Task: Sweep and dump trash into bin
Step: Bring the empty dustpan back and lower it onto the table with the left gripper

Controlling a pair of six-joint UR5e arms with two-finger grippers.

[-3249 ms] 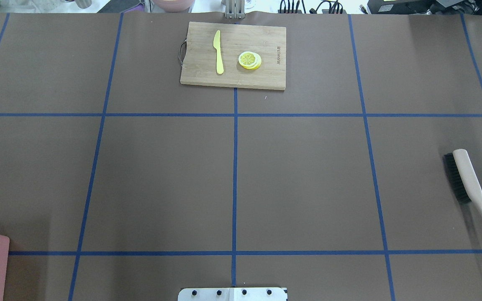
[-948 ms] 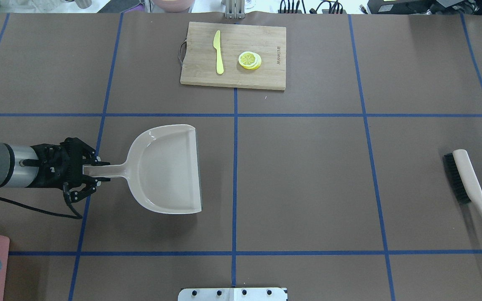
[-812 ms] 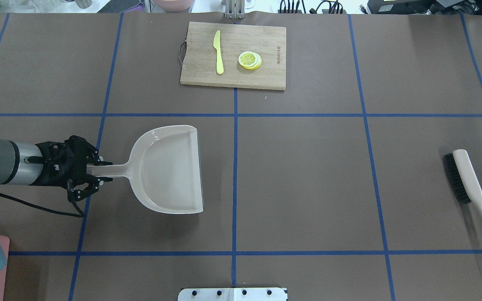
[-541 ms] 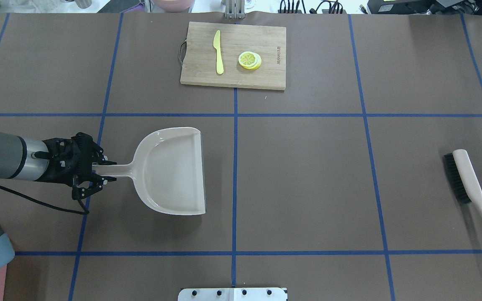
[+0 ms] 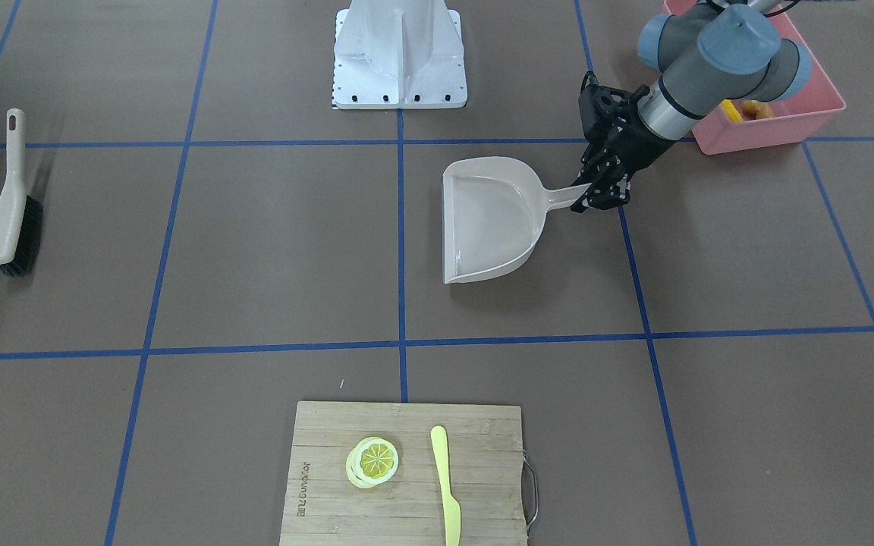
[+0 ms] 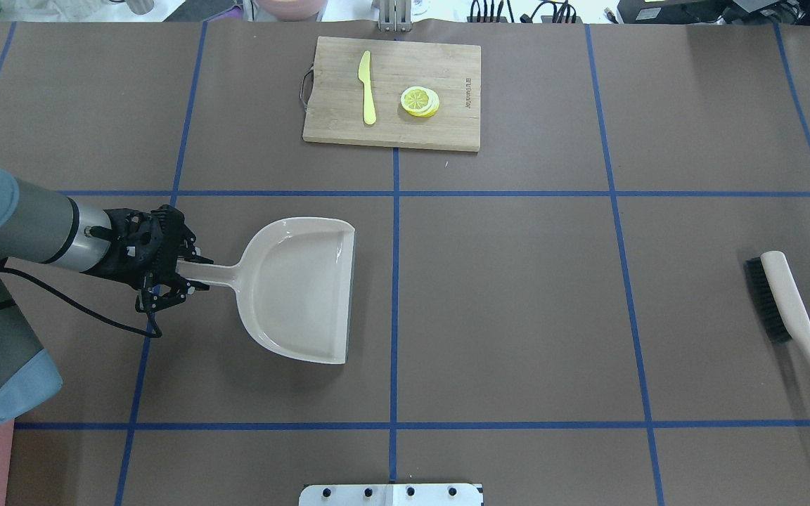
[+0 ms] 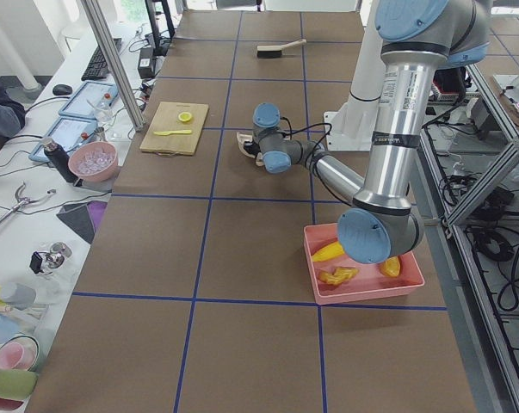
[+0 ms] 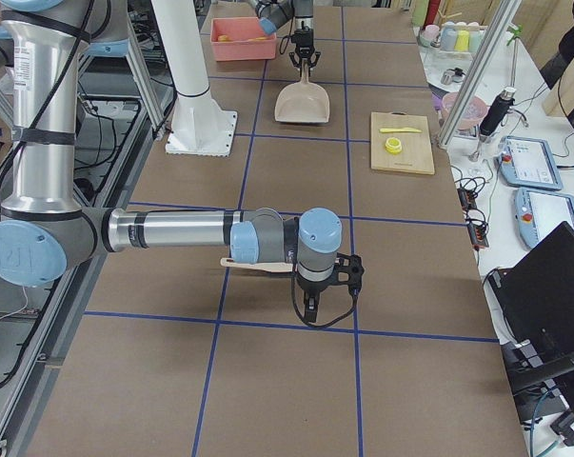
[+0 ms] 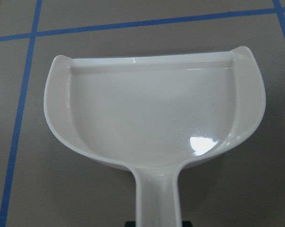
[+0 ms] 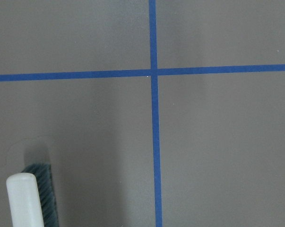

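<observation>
The big brown table [image 6: 517, 316] has blue tape lines that make squares. The left arm [image 6: 18, 225] reaches in low from the robot's left side. The right arm [image 8: 172, 233] shows best in the side view from the right, stretched out low over the table.

The pink bin [image 5: 824, 106] sits on the table at the robot's left, near the base. The wooden cutting board [image 6: 391, 91] lies at the far edge, in the middle.

The left gripper [image 6: 176, 270] is closed tight on the handle of the beige dustpan [image 6: 299, 295]. The pan is well apart from the bin, and its wide mouth points at the middle blue line.

The right gripper [image 8: 320, 286] hangs above the hand brush [image 6: 785, 309] on the robot's right side. Its fingers are wide open.

A pale yellow knife [image 6: 367, 88] and lemon slices [image 6: 420, 101] rest on the board, side by side.

Inside the bin lie the corn cob [image 7: 328, 251], the ginger root [image 7: 338, 275] and the potato [image 7: 392, 267].
</observation>
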